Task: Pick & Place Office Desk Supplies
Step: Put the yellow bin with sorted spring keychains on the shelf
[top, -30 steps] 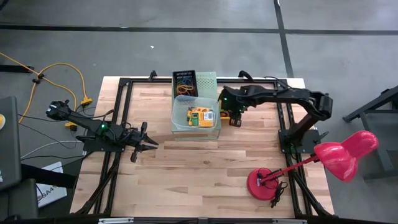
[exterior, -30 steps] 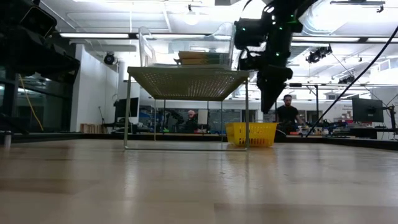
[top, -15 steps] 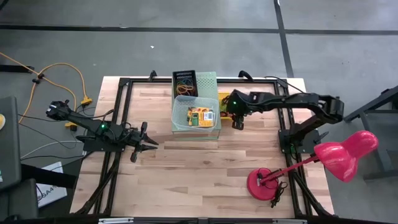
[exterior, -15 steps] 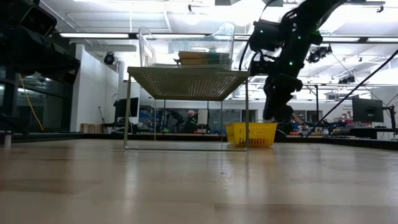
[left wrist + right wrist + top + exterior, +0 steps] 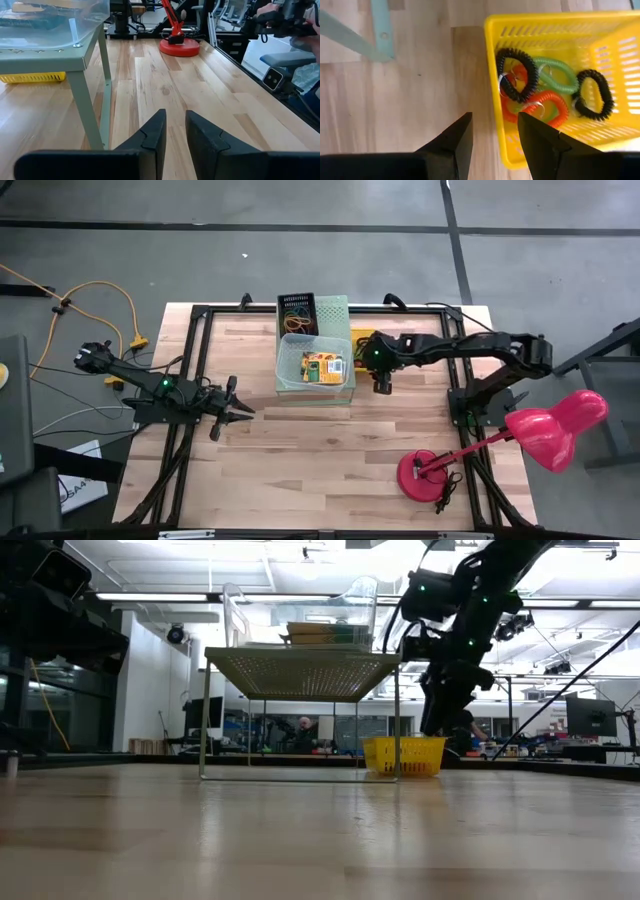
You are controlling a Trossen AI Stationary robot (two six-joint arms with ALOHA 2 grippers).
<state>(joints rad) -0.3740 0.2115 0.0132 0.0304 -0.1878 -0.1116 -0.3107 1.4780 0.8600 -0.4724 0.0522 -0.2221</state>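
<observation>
Dark jointed arms — green lights

This was a robotics lab or workshop hall: a butcher-block counter inside a black metal frame stood on grey concrete floor, with strip ceiling lights, workbenches and monitors behind.

Several coiled elastic loops are lying in a heap inside a yellow perforated basket that is sitting on the counter: two black loops, a green one between them, and an orange-red one partly under the others, all overlapping. Two flat yellow-and-green crayon boxes are lying one on top of the other in a clear tub on the pale-green stand.
</observation>
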